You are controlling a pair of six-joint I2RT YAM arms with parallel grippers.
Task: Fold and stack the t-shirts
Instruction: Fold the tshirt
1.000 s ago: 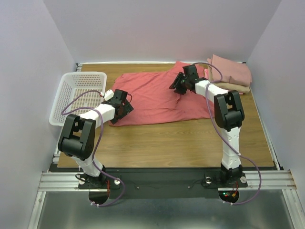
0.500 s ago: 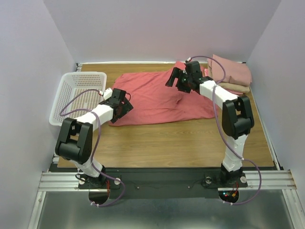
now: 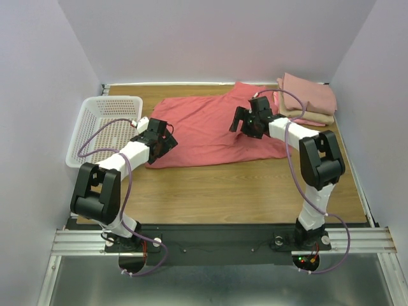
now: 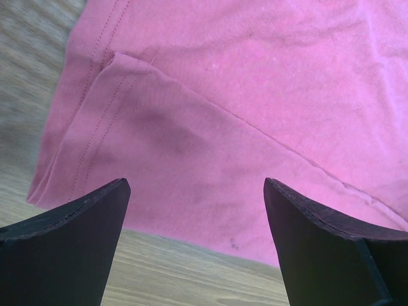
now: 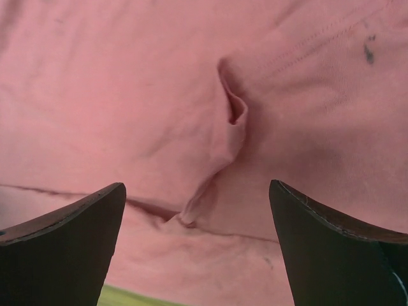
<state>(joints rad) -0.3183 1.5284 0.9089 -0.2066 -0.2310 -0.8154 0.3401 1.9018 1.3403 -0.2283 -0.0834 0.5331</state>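
Top external view: large red shirt [image 3: 204, 127] spread open across the far middle of the bench [image 3: 242, 185], slightly rumpled, one sleeve reaching toward 12 o'clock. Left end effector [image 3: 167, 143] poised at the shirt's 8 o'clock corner, right at the hem. Right end effector [image 3: 241, 122] over the shirt's 3 o'clock side, above the cloth. Folded stack toward 2 o'clock on the bench, just beside the red shirt's right edge: dusty-pink shirt [image 3: 310, 94] on top, tan shirt [image 3: 317, 117] under it. Anything lower too thin a sliver to tell. White mesh basket [image 3: 111, 99] at 9 o'clock by the bench's left edge, well apart from the stack.

Left wrist view: fingers [image 4: 64, 248] spread wide, nothing between them. Folded-over hem corner of the red shirt directly beyond the tips toward 12 o'clock, bare wood at 6 and 9 o'clock. Touching the cloth or not: cannot tell.

Right wrist view: fingers likewise wide apart, holding nothing. Raised pucker of red cloth centred between them toward 12 o'clock, a stitched seam running off toward 1 o'clock. Small dark mark [image 5: 369, 52] on the cloth at 2 o'clock, too blurred to read.
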